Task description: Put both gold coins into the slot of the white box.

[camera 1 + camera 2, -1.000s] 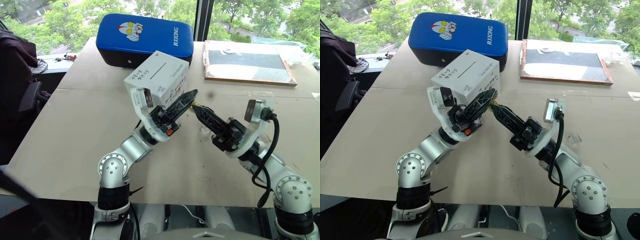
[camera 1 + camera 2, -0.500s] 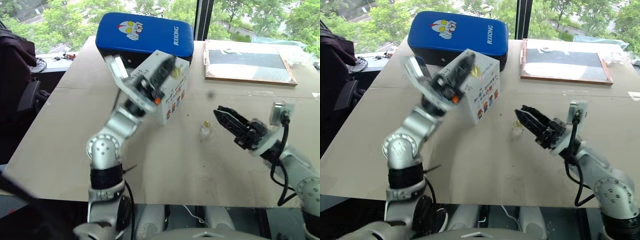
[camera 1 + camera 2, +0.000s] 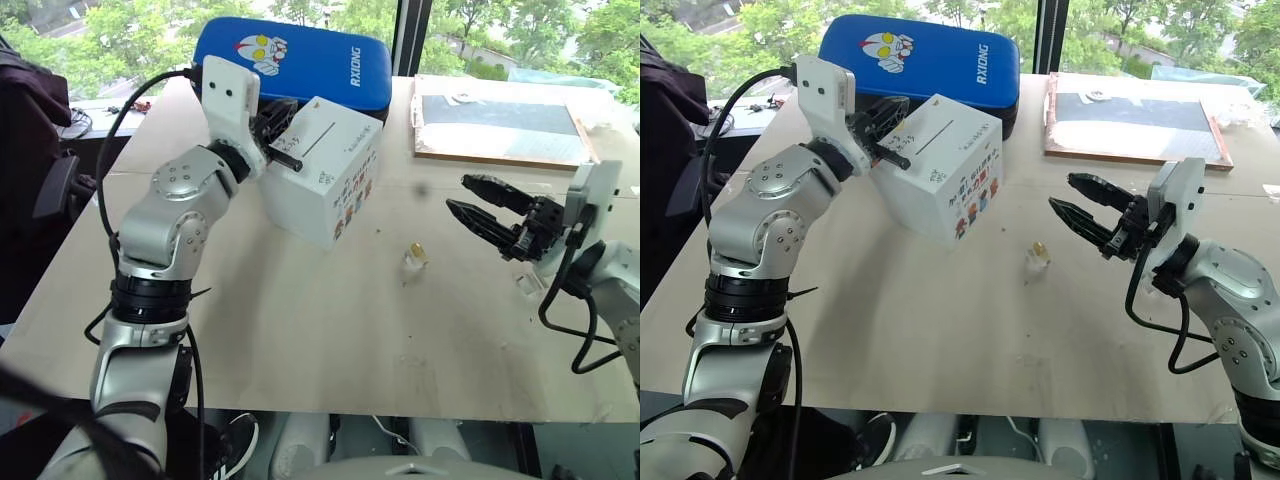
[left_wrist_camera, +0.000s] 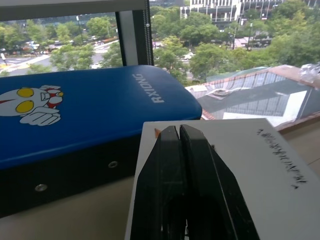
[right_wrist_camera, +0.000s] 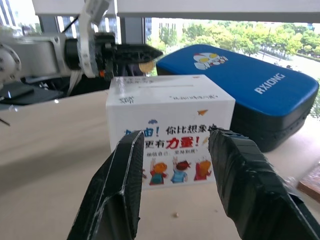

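Coin one, a tiny shiny gold disc (image 5: 145, 66), sits pinched in the left gripper (image 5: 150, 50)'s shut fingers above the white cardboard box (image 3: 325, 170)'s dark slot (image 3: 318, 140), not yet inserted. Right gripper (image 3: 482, 199)'s fingers half-open, empty; second gold coin (image 3: 415, 248) lies on the counter (image 3: 300, 300) just beyond them.

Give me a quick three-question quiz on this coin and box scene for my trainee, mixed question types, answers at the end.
1. True or false: the right gripper is shut.
2. Multiple choice: the left gripper, pinching a gold coin, is
A) over the top of the white box
B) over the blue case
C) resting on the table
3. Short answer: where is the other coin?

Key:
1. False: its jaws stand open and hold nothing.
2. A.
3. On a small clear block on the table, between the box and the right gripper.
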